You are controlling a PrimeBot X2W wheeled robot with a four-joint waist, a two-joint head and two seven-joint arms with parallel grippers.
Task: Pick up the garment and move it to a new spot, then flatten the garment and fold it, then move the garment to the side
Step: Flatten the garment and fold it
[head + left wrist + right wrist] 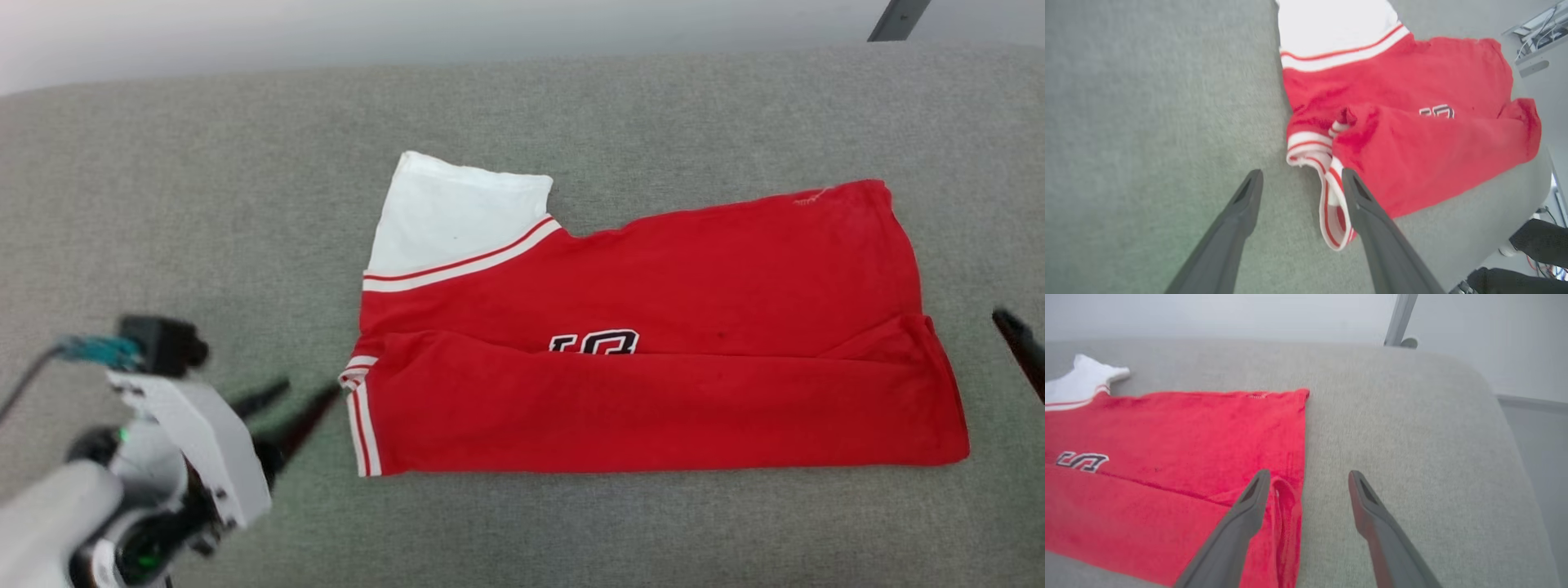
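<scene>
Left pincer (310, 390) open, low beside the jersey's (653, 392) striped left edge, holding nothing. Right pincer (1310, 473) open at the right edge, one finger over cloth. Jersey lies folded flat on grey surface (204, 204).

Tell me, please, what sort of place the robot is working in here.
Probably an indoor lab or test room: the red jersey lies on a broad surface covered in grey fabric, a plain pale wall stands behind it, and loose cables and equipment show past its edge.
</scene>
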